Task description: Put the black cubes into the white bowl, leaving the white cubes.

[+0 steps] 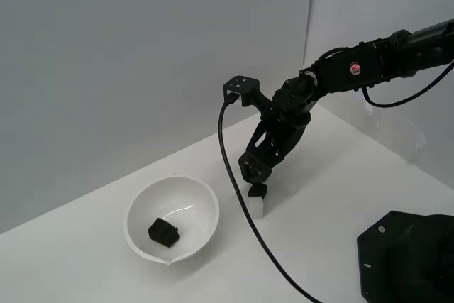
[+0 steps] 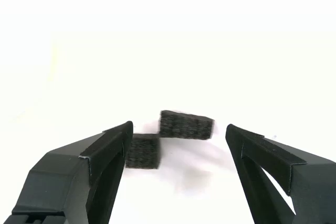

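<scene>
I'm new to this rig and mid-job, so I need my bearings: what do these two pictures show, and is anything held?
The exterior view shows the whole scene: a black jointed robot arm reaching down to a white tabletop. The wrist view looks out from the arm between its two black fingers, which are open and hold nothing. A small matte black cube and a second black cube lie just ahead. A small white cube sits there too. The glossy round white bowl already holds something black, likely a cube.

White surface (image 1: 355, 175) carries the white bowl (image 1: 202, 204), a white cube (image 1: 259, 207) just beside it with a black cube (image 1: 258, 191) right behind it. Black base (image 1: 408, 257) sits at exterior view's right.
</scene>
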{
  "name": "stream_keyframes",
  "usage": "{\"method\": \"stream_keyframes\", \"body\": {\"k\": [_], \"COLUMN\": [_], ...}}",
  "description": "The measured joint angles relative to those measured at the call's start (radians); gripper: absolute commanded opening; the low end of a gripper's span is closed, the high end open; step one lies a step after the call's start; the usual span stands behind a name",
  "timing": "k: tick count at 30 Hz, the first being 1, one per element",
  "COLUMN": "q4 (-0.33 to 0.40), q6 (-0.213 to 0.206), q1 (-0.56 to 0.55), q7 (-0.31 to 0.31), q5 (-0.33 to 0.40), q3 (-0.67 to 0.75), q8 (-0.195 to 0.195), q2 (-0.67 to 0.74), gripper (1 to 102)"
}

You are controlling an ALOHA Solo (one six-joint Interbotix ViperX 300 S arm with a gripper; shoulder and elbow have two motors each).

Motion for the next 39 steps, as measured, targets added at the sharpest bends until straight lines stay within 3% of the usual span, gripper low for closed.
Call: {"method": "stream_keyframes", "body": {"k": [3, 20, 22, 25, 26, 31, 39], "q4": [0.0, 0.0, 0.0, 0.0, 0.0, 0.0, 0.0], "q6": [0.002, 0.0, 0.0, 0.0, 0.0, 0.002, 0.0], "q1": [0.023, 0.021, 0.021, 0.02, 0.021, 0.021, 0.021], "q7": [0.0, -0.018, -0.018, -0.018, -0.018, -0.018, -0.018], "q5": [0.0, 0.0, 0.0, 0.0, 0.0, 0.0, 0.0], "q3": [0.0, -0.064, -0.071, -0.071, -0.071, -0.063, -0.02], "q8": [0.017, 0.017, 0.018, 0.018, 0.018, 0.034, 0.034], "q2": [-0.002, -0.066, -0.072, -0.072, -0.072, -0.063, -0.021], "gripper": [100, 99, 91, 59, 54, 47, 47]}}
